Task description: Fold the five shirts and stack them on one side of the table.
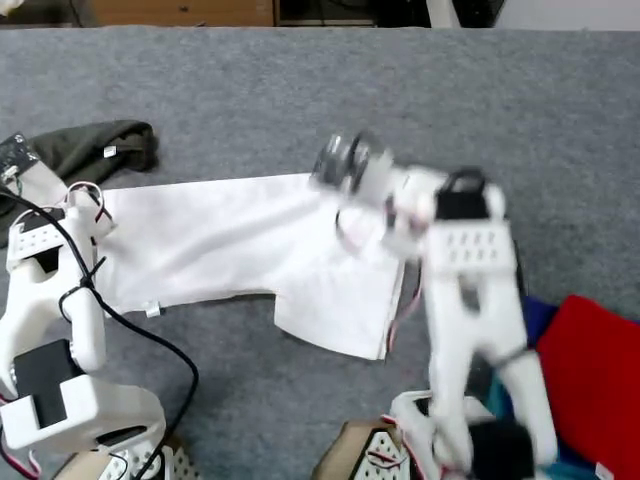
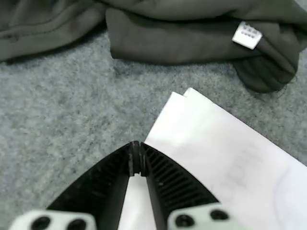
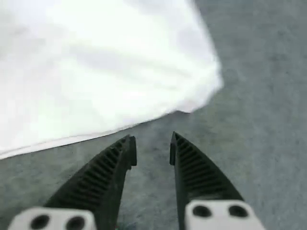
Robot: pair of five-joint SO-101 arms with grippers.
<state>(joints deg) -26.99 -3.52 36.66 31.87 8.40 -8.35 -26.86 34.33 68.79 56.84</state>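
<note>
Tag (image 2: 248,35) on dark shirt (image 2: 192,43) is unreadable, left end effector (image 2: 136,163) closed beside white shirt (image 2: 230,158), right end effector (image 3: 152,148) slightly parted

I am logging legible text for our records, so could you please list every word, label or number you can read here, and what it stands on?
No text here can be read.
On the dark shirt, the sewn-in tag: small print, too blurred to read.
On the white shirt: a faint marking shows through the cloth, illegible.
</note>
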